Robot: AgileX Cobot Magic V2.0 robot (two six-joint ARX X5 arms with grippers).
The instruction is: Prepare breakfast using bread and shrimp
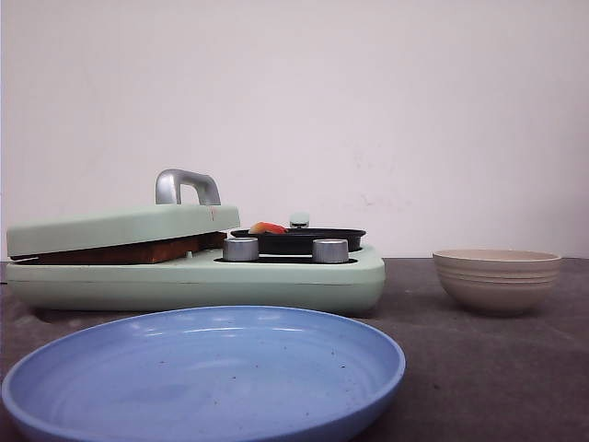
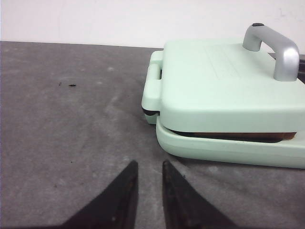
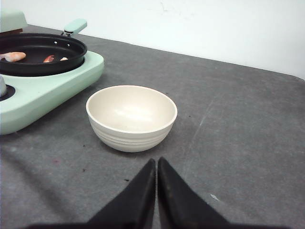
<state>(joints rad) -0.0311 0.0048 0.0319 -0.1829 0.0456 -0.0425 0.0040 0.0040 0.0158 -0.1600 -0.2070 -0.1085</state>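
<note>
The bread [image 1: 129,250] shows only as a brown crust edge clamped under the closed mint-green lid [image 1: 120,226] of the breakfast maker; the same crust edge [image 2: 238,136] shows in the left wrist view. Shrimp [image 1: 267,227] lie in the black pan [image 1: 299,240] on the maker's right half, and the right wrist view shows pink shrimp pieces [image 3: 14,56] there. My left gripper [image 2: 149,165] hangs over bare table beside the maker's corner, fingers slightly apart and empty. My right gripper [image 3: 157,161] is shut on nothing, just short of the beige bowl [image 3: 131,114].
A large blue plate [image 1: 207,368] lies at the table's front. The beige bowl [image 1: 497,278] stands to the right of the maker. A silver handle [image 1: 187,185] rises from the lid, and two silver knobs [image 1: 241,249] sit on the maker's front.
</note>
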